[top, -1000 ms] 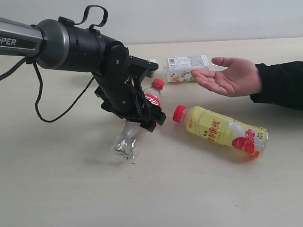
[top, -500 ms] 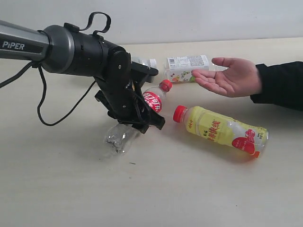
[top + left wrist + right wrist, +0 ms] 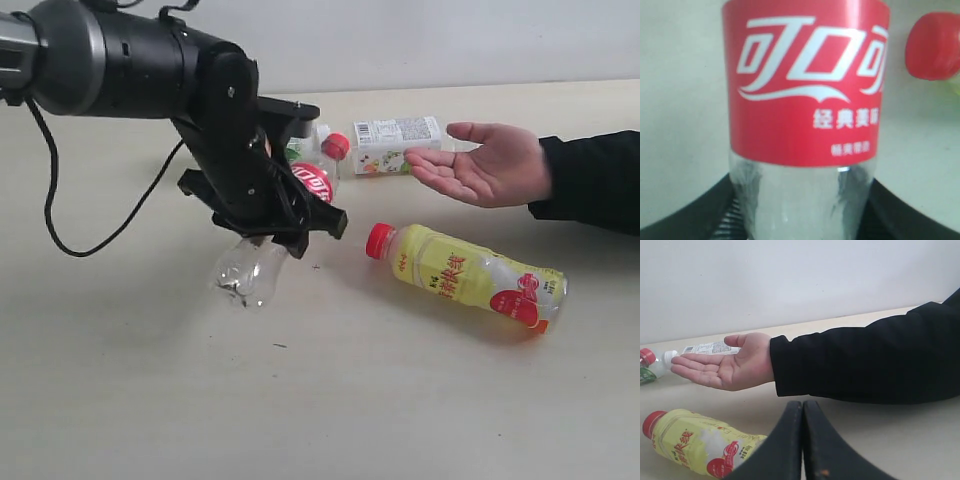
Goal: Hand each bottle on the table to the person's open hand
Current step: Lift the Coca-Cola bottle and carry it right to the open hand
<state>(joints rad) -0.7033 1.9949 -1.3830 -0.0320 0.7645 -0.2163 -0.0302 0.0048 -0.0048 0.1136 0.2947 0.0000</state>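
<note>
The juice bottle (image 3: 470,278) is seen lying just before the person's open hand (image 3: 490,165). The cola bottle (image 3: 252,272), clamped aloft in the left gripper (image 3: 288,226) well apart from that hand, is judged due to be carried to it. The right gripper (image 3: 803,412) is closed, empty.

The cola bottle (image 3: 316,185) is clear plastic with a red cap and a red label carrying white characters and a white swoosh. The juice bottle (image 3: 470,275) is yellow with a red cap, and its label shows red characters, a white patch and red fruit shapes. The third bottle (image 3: 395,135) wears a white label with fine dark print and touches of green and orange. The person's open hand (image 3: 490,165) is light-skinned and its sleeve (image 3: 595,180) is black. The counter (image 3: 400,400) is plain pale cream-beige with a few dark specks. The left end effector (image 3: 295,225) and the right end effector (image 3: 802,412) are black, and the left arm (image 3: 60,50) is black with a silver-grey section.
</note>
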